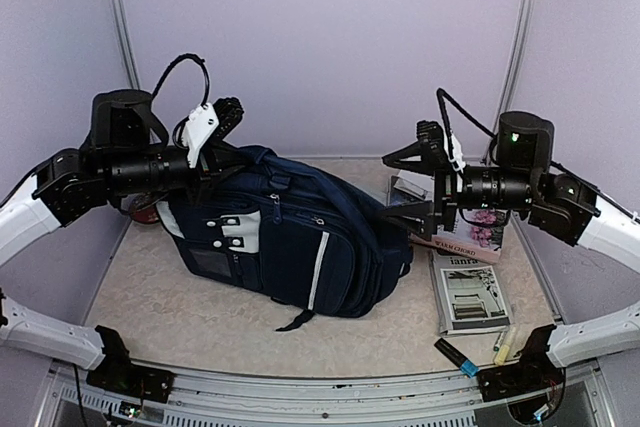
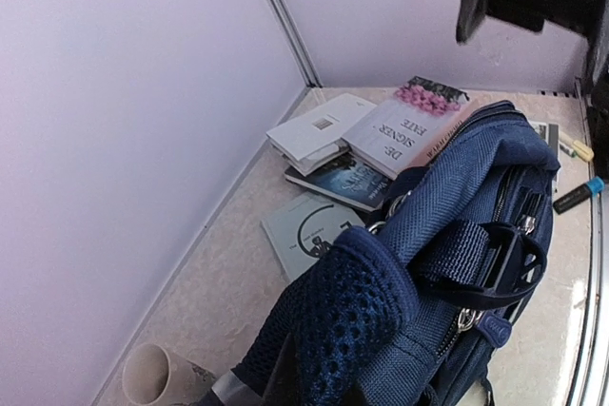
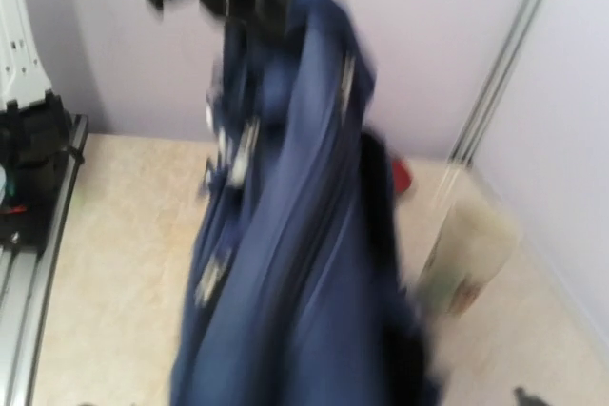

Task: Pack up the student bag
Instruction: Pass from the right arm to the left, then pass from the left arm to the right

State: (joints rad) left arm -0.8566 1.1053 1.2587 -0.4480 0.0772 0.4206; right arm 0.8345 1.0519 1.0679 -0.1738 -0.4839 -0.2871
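The student bag (image 1: 300, 237) is a dark navy backpack with white trim, held up by my left gripper over the middle of the table. My left gripper (image 1: 230, 152) is at the bag's upper left end, shut on the fabric there. In the left wrist view the bag's mesh padding (image 2: 362, 320) fills the bottom and hides the fingers. My right gripper (image 1: 398, 187) stands open at the bag's right end, one finger above and one below, with nothing between them. The right wrist view is blurred, and the bag (image 3: 295, 282) fills its centre.
Books lie right of the bag: a pink-flowered one (image 1: 482, 235), a grey magazine (image 1: 470, 292) and a stack behind. Markers (image 1: 458, 357) lie near the front right edge. A cup (image 2: 157, 377) stands by the left wall, behind the bag. Walls close in on three sides.
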